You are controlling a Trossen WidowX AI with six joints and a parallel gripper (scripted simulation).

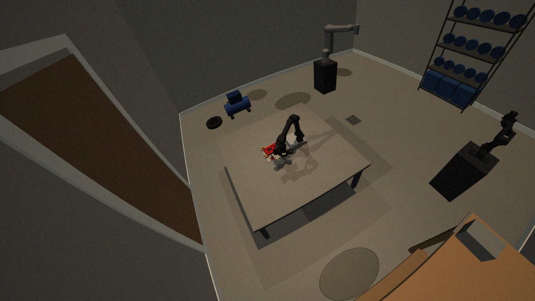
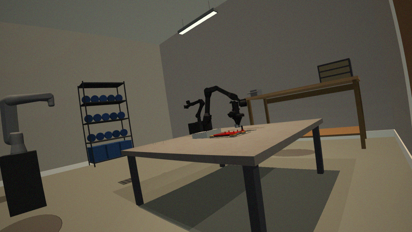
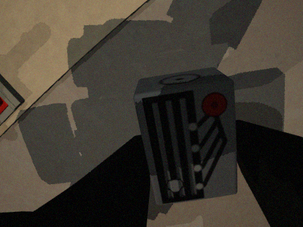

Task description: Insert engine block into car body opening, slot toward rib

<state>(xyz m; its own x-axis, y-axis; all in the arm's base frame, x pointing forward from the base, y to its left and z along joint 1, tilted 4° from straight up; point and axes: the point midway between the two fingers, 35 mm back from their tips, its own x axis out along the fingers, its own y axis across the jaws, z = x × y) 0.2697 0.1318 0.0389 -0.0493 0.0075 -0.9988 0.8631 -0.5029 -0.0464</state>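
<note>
end effector (image 1: pixel 283 154) (image 2: pixel 237 124) (image 3: pixel 188 138) partly closed, a grey engine block (image 2: pixel 237 126) (image 3: pixel 218 170) clamped between its fingers above the table (image 1: pixel 299 183) (image 2: pixel 219 147), the pickup apparently done, with slot alignment, full seating in the red car body (image 1: pixel 267 150) (image 2: pixel 229 133) and a clean withdrawal left.
</note>
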